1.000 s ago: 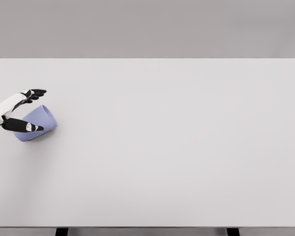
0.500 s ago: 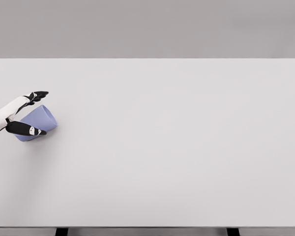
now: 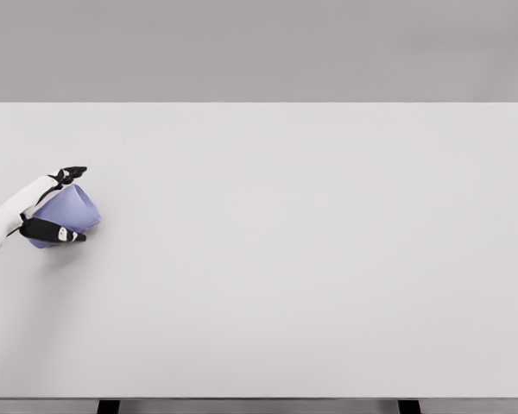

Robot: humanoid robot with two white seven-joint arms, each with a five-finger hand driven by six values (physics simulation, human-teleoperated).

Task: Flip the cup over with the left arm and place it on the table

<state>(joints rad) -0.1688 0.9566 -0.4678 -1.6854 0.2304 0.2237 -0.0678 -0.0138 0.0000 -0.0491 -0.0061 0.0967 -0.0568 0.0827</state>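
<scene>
Left hand [image 3: 45, 207] is in at the far left edge of the worktop [image 3: 293, 259], white forearm running off the side, and its black fingers [image 3: 69, 174] are still open around the cup [image 3: 69, 211]. One set of fingertips shows over the top of the cup, the thumb lies along the near side below it, so the cup lies between them, not yet clamped. The cup is a pale lilac-blue, lying tilted on its side, the wider end pointing away from the palm toward the middle of the worktop, the narrower end tucked back into the hand. There is a soft shadow just beneath it; whether the cup touches the surface I cannot tell from here. Beyond the fingertips, out to the right of the hand, the white worktop runs wide and plain to a grey wall [image 3: 259, 52] behind.
</scene>
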